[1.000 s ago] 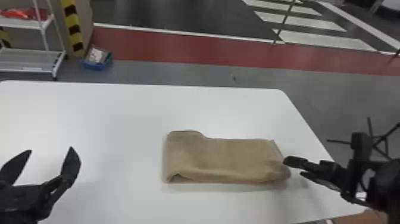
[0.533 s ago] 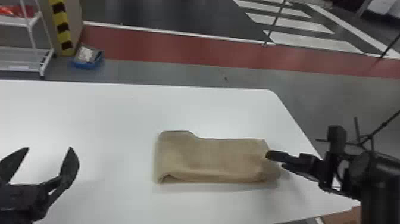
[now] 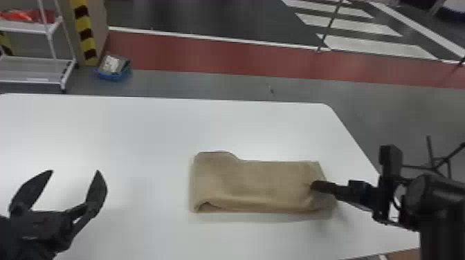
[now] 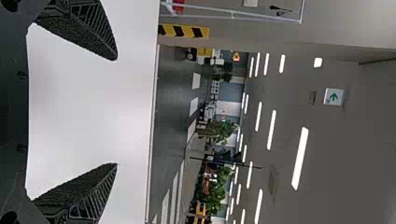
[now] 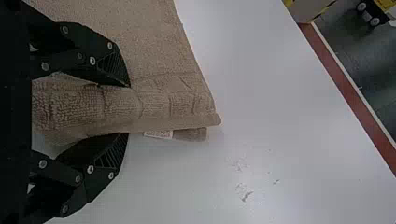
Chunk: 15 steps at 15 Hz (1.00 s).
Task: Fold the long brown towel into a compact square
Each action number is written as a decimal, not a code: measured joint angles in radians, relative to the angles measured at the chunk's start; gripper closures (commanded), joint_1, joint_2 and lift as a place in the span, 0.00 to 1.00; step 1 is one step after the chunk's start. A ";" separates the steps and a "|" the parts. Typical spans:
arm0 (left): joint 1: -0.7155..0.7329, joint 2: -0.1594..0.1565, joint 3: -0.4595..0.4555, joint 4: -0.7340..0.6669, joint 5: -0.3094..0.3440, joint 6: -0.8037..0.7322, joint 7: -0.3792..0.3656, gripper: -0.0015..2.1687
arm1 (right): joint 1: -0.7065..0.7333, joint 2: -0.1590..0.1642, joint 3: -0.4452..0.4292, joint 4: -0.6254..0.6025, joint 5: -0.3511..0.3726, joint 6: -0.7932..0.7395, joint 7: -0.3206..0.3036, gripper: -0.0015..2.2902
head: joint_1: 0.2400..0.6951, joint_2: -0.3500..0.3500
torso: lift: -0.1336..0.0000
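Nearest, taking the head view as a clock dial, the left gripper (image 3: 75, 171) sits between eight and nine over the white table (image 3: 138, 138), its two jaws wide apart with nothing between them. At four, the right gripper (image 3: 315, 186) is at the right end of the brown towel (image 3: 256, 186); its jaws seem clamped on the thick folded edge, a finger against each side. One small pale label (image 5: 159, 134) with dark print pokes out from under that edge. The one towel lies on the table around five o'clock, a plush oblong of stacked layers, with a rounded hump at its far left corner, a small gap in the fold at its near left and creases by the grip. Beyond, at ten on the floor, are one blue bin (image 3: 112, 75) and a two-tier shelf (image 3: 24, 26). Farther off, the left wrist view has one white sign (image 4: 333, 97) with a green arrow.
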 measured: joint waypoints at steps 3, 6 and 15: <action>-0.003 0.001 -0.006 0.002 0.000 0.000 -0.002 0.03 | 0.000 -0.001 -0.004 -0.003 0.000 0.006 0.003 0.79 | 1.00 0.14 | 0.08; -0.003 0.001 -0.008 0.004 0.000 0.000 -0.002 0.03 | -0.005 -0.007 -0.019 -0.014 -0.013 0.022 0.005 0.84 | 1.00 0.13 | 0.08; 0.000 0.000 -0.006 0.005 0.001 -0.003 -0.003 0.04 | -0.028 0.010 -0.017 -0.212 -0.074 0.140 0.006 0.84 | 1.00 0.17 | 0.08</action>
